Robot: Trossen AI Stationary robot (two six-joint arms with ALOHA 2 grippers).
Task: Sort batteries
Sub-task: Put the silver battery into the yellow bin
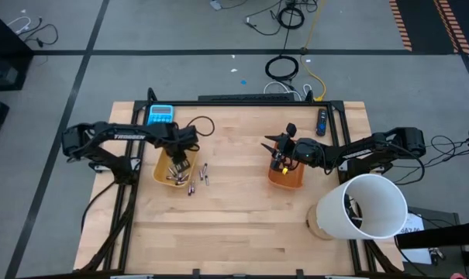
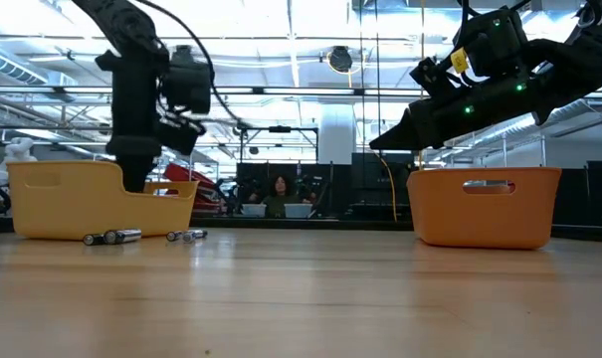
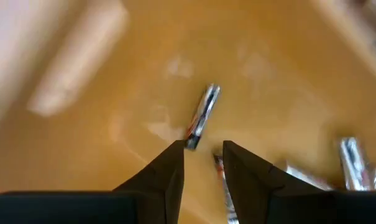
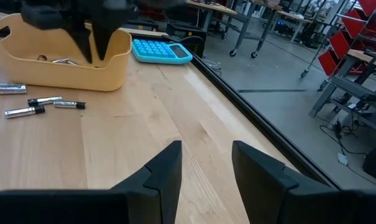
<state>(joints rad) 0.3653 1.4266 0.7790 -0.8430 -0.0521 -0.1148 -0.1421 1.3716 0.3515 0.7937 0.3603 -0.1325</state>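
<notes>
Holding batteries [image 3: 202, 116], yellow tray [image 1: 163, 172] w/ left tool [image 3: 202, 163] inside, open, empty; right tool [image 4: 205, 163] open, empty.

Sitting left: tray [image 1: 161, 172] holding batteries [image 1: 176, 177], more batteries [image 1: 198, 177] lying beside it; sitting right: second tray [image 1: 287, 180]; calculator [image 1: 160, 115] lying behind.

On the wooden desk [image 1: 242, 232], the left end effector [image 1: 180, 160] reaches down into a yellow tray [image 1: 163, 172] near the left edge, with loose batteries [image 1: 198, 177] just beside it. The right end effector [image 1: 278, 147] hovers over an orange tray [image 1: 287, 180]. A blue calculator [image 1: 160, 115] lies at the far edge and a white bucket [image 1: 363, 208] near the right corner.
</notes>
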